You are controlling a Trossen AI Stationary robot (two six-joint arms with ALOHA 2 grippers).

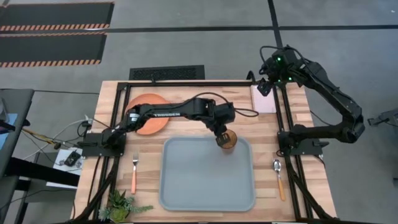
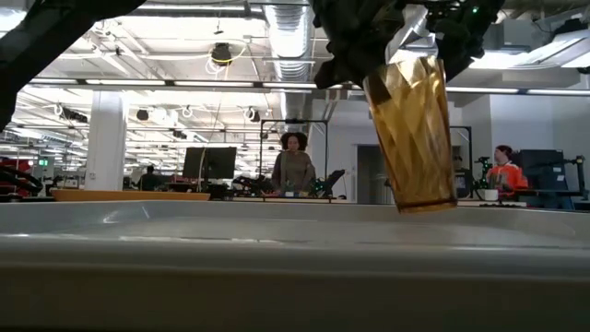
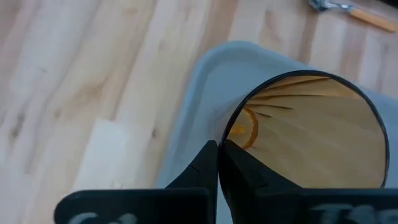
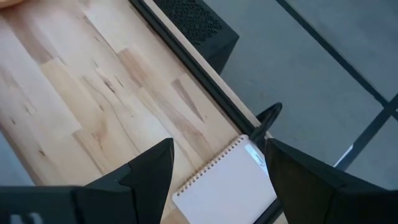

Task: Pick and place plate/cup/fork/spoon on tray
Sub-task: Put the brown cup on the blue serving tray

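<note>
The left gripper [image 1: 222, 135] is clenched on the rim of the cup [image 1: 227, 140] and holds it in the air, tilted, above the far right corner of the tray [image 1: 186, 186]. The right gripper [image 1: 266, 84], fingers spread apart, hangs beyond that corner, over a notepad [image 4: 227, 186].

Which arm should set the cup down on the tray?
Left. Its hand already grips the amber ribbed tumbler above the pale grey-blue tray; the right hand hovers open over the far corner.
</note>
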